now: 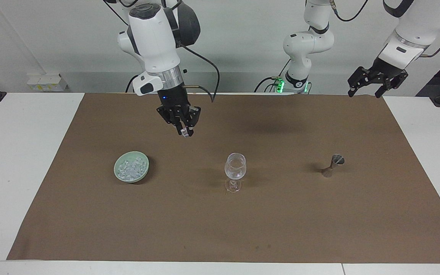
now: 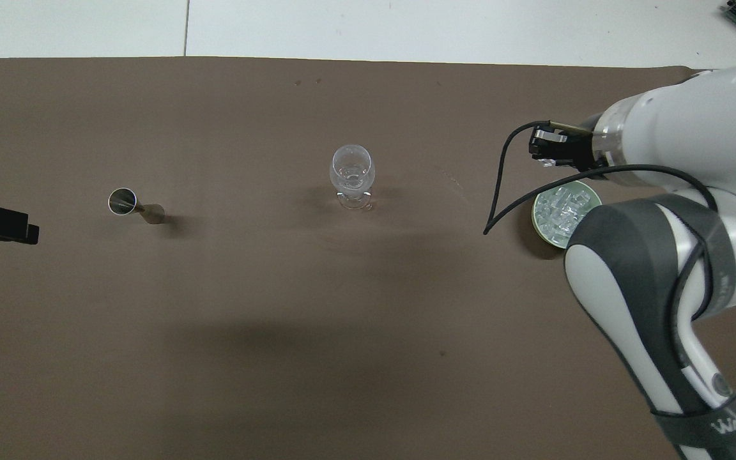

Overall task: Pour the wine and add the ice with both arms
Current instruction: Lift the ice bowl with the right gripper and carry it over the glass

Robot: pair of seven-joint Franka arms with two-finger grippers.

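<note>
**Ice chunk in transit toward the glass**

The right gripper hangs in the air over the brown mat, between the pale green dish and the wine glass. Its fingers are closed tight on a small clear chunk of ice, which shows as a pale glint at the tips. The rest of the ice lies heaped in the dish, toward the right arm's end of the bench. The wine glass stands upright at the middle of the mat with what looks like clear liquid in its bowl. A metal jigger stands toward the left arm's end.

The left gripper waits raised above the mat's corner near its own base, fingers spread wide and holding nothing.

The step in hand appears to be adding ice: one chunk is picked and is being carried to the glass. The next move calls for bringing the right gripper squarely over the glass's mouth and low enough that the chunk falls inside. The mouth is narrow, so a drop from off-centre could bounce off the rim or tip the glass.
</note>
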